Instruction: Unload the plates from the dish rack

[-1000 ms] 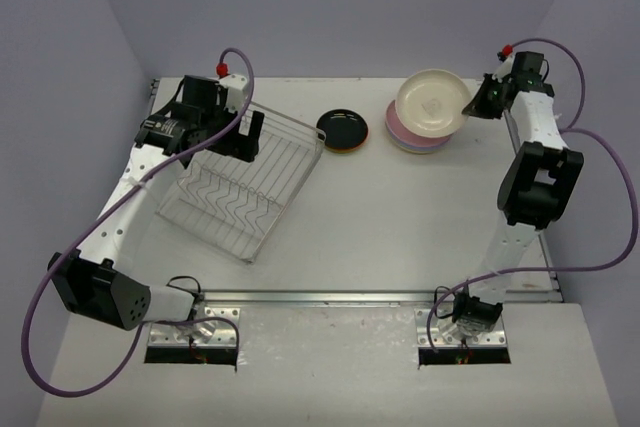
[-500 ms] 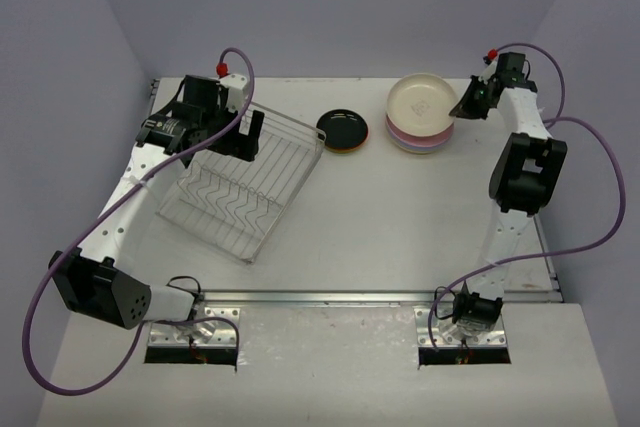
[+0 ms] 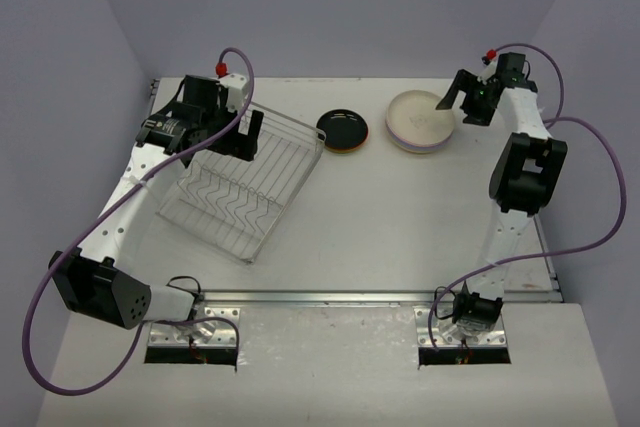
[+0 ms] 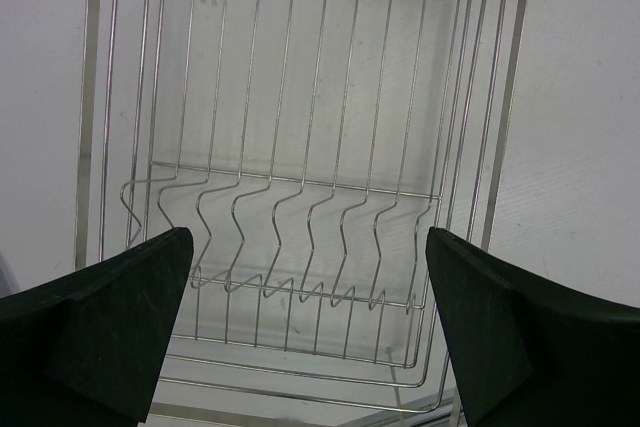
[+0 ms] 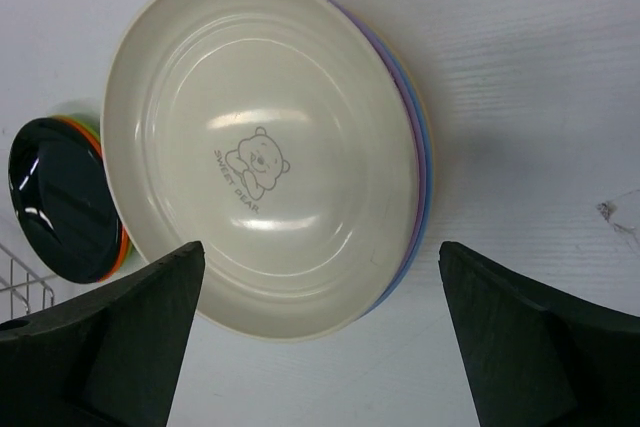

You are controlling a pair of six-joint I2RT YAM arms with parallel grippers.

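Plates, two stacks, both flat on the worktop at its far side. Stack one: cream plate uppermost, printed with a small bear in its well, lying on lavender, blue and pale rims that show at its right edge. Position relative to my right fingers: directly below and between them in the right wrist view, its near rim passing under the gap; from above, my fingers hang over the stack's far right edge. State of right fingers: spread wide apart, nothing between them, no contact with the plate that I can see. Stack two: black plate uppermost, with orange and green rims showing beneath it, just left of stack one and apart from it. Dish rack: silver wire, on the left half of the worktop, set at an angle, its far right corner close to stack two. My left fingers hover over the rack's far end, spread wide, holding nothing; the zigzag wire base shows between them.
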